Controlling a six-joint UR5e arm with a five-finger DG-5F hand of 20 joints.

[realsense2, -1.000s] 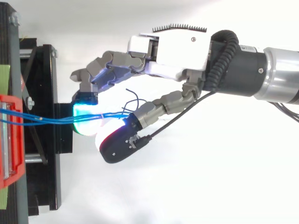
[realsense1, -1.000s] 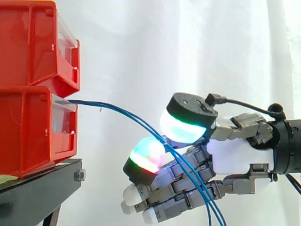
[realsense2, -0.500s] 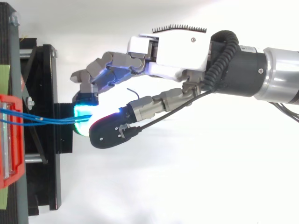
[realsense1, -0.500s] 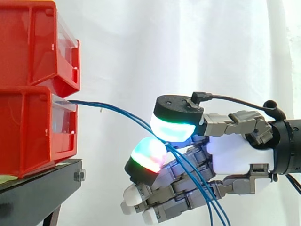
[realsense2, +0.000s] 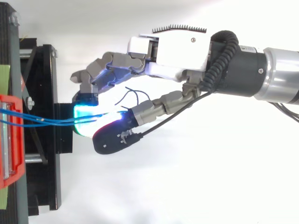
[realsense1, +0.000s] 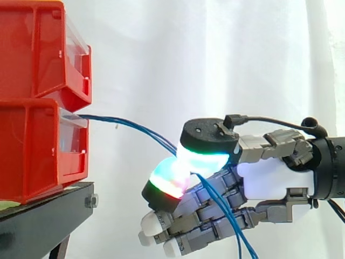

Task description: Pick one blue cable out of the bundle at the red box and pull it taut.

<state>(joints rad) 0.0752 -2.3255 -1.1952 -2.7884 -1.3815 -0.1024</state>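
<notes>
At the left, an upper red bin (realsense1: 32, 48) sat stacked on a lower red bin (realsense1: 29, 145), both on a black stand (realsense1: 48, 216) before a white curtain (realsense1: 215, 54). A bundle of blue cables (realsense1: 132, 127) came out of the lower bin's front and ran rightward in a gentle downward curve to the hand (realsense1: 269, 178). The hand was clamped on them: its thumb pad (realsense1: 207, 157), glowing cyan, pressed against a green-and-red finger pad (realsense1: 168, 181) with the cables caught between. Right of the pinch, the cables hung down across the other curled fingers. From above, they ran almost level from the bin to the pads.
</notes>
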